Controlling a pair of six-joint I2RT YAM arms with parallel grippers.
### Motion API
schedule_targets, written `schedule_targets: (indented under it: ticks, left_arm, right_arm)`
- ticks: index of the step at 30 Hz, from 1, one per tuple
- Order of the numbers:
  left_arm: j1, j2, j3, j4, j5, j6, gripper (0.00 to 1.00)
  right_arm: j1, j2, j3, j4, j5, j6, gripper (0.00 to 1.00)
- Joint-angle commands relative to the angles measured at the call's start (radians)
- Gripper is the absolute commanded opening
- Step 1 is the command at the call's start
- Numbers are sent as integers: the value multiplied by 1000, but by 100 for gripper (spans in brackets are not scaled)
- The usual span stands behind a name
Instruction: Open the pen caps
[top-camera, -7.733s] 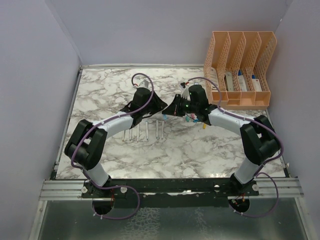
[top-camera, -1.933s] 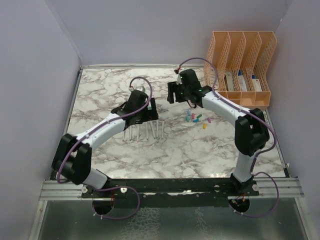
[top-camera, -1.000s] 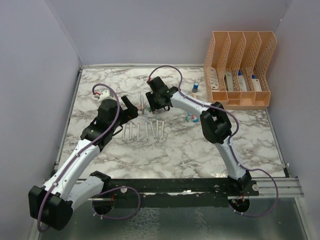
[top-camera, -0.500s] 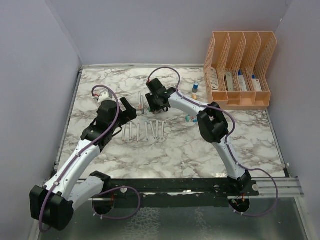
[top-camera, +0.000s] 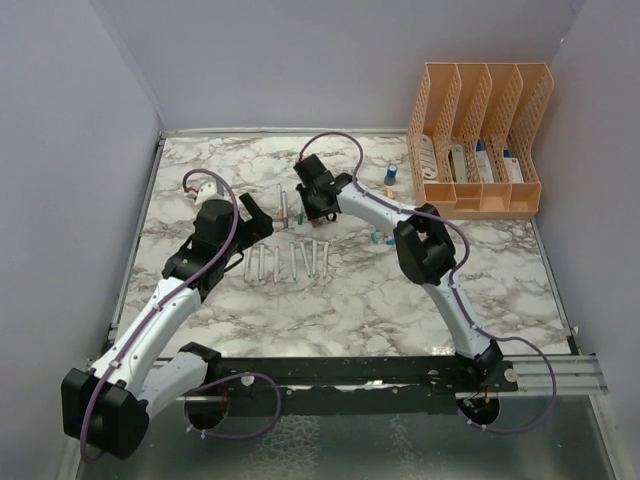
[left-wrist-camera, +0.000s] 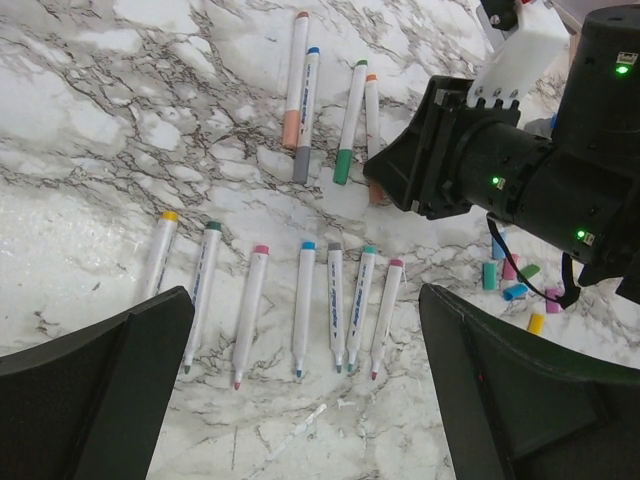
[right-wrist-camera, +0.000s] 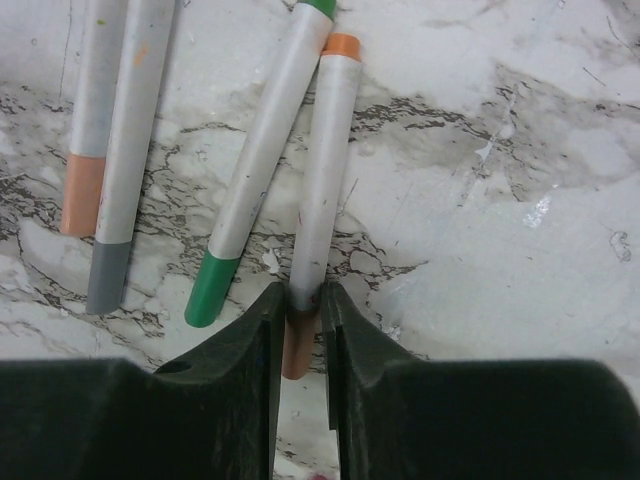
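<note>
Four capped pens lie side by side. In the right wrist view my right gripper (right-wrist-camera: 297, 295) is shut on the orange-capped pen (right-wrist-camera: 322, 170), where the white barrel meets its orange cap (right-wrist-camera: 297, 352). A green-capped pen (right-wrist-camera: 250, 190) lies touching it on the left, and two more capped pens (right-wrist-camera: 118, 150) lie further left. Several uncapped pens (left-wrist-camera: 305, 305) lie in a row under my left gripper (left-wrist-camera: 305, 295), which hangs open above them. Loose pen caps (top-camera: 380, 238) lie in a small heap to the right of both grippers.
An orange file organizer (top-camera: 480, 140) stands at the back right, with a stubby blue upright item (top-camera: 391, 175) just left of it. The right arm (top-camera: 420, 240) reaches across the middle of the marble table (top-camera: 350, 300). The walls close in on both sides.
The right gripper's jaws have closed on the orange-capped pen. The left arm has moved to the left and its gripper has opened wide.
</note>
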Motion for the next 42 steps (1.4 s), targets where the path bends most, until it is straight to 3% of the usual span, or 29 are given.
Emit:
schedule_targets:
  ticks: [1,8,15,21,33,42]
  left_arm:
    - [7,17,-1,35,31,-18,99]
    - [9,108,-7,127,135,-48,99]
    - [9,261,13,287,246,-89,95]
    - [6,426,82,391,350,-120,87]
    - [-66,603,198,470,289,-148,80]
    - [-121,654,228,492,246,-162,76]
  right_arm:
    - [-34,5,-94,0,-71,57,19]
    - [-86,-82,-247,72,-89,68,1]
    - [-110,-285,-462,257,-64,26,1]
    - [-109,-436,-601,364,-174,-21,1]
    - [-109,-606,-776,509,-424,229,1]
    - [-110,-682,-871,645,-506,382,1]
